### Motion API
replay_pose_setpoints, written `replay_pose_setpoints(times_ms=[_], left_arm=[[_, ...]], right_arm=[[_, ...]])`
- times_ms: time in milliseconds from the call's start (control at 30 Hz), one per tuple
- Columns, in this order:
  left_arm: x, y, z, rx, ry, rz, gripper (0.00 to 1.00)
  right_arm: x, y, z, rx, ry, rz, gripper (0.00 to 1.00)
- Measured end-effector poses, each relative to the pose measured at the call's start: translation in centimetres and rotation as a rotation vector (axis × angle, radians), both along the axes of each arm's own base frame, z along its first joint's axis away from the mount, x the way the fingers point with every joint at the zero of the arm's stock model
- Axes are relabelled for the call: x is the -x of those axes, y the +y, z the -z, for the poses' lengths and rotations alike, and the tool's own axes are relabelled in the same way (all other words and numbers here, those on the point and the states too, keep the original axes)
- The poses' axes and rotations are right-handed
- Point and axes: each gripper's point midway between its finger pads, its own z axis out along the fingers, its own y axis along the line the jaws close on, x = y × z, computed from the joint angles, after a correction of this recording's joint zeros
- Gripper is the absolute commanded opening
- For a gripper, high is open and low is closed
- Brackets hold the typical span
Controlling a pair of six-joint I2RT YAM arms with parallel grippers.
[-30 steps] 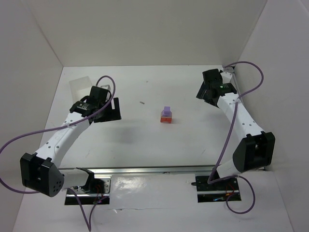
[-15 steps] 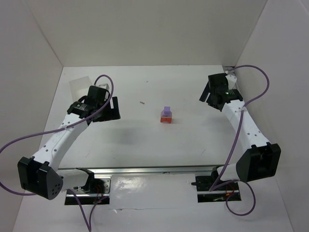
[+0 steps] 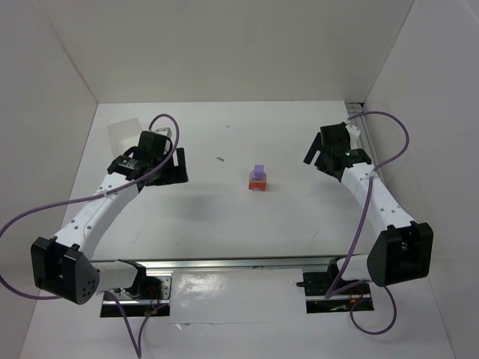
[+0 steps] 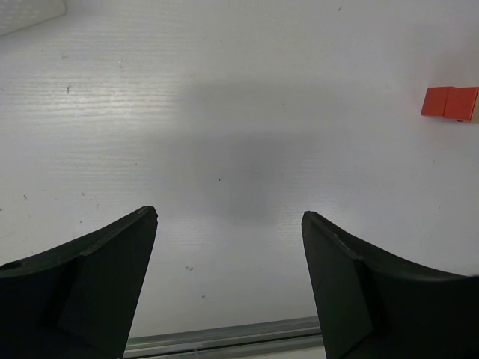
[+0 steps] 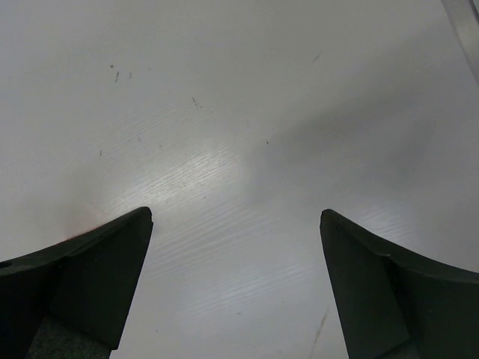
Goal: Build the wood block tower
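Observation:
The wood block tower [image 3: 257, 180] stands mid-table, a short red-orange stack with a lilac cube [image 3: 259, 171] on top. In the left wrist view only its red-orange side [image 4: 447, 102] shows, at the right edge. My left gripper [image 3: 174, 167] hovers to the tower's left, well apart from it. It is open [image 4: 229, 215], with only bare table between its fingers. My right gripper [image 3: 318, 152] hangs to the tower's right, also apart. It is wide open [image 5: 236, 213] over bare table, and no block shows in that view.
A translucent white plastic box [image 3: 123, 133] sits at the back left, its corner [image 4: 28, 13] showing in the left wrist view. A tiny dark speck [image 3: 221, 158] lies behind the tower. A metal rail [image 3: 224, 263] runs along the near edge. White walls enclose the table.
The right arm has shifted a little, its wrist drifting slightly nearer and its elbow moving right. The left arm barely stirred. The tower stands as before, and both grippers stay open.

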Motion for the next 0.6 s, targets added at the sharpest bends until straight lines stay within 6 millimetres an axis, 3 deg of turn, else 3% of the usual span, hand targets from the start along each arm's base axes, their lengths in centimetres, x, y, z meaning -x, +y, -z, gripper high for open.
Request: replay_pose_setpoints(times_ms=[167,600], left_arm=[[-0.7,-0.2,1.0,-0.006,0.021,0.002,0.91],[-1.3,-1.1,0.6,0.032,-0.004,0.025,0.91]], right_arm=[[0.7,-0.1,0.1,-0.008,-0.025,0.001,1.00],[0.2,0.3,-0.2,-0.023,-0.049,-0.008,1.00]])
